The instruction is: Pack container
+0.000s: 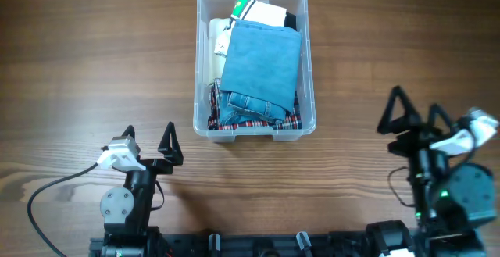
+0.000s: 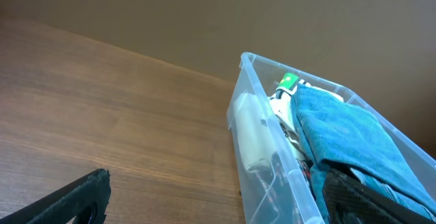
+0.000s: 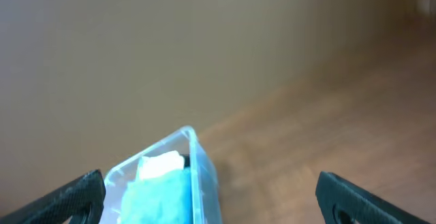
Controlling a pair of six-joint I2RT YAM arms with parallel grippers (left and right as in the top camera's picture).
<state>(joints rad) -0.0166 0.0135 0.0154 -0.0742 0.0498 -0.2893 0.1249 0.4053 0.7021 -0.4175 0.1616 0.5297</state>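
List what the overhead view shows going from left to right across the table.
left gripper → container → right gripper

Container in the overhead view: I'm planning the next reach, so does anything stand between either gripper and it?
Nothing visible does. Only the wooden table surface lies between the left gripper and the container, and between the right gripper and it. Both grippers are open and hold nothing.
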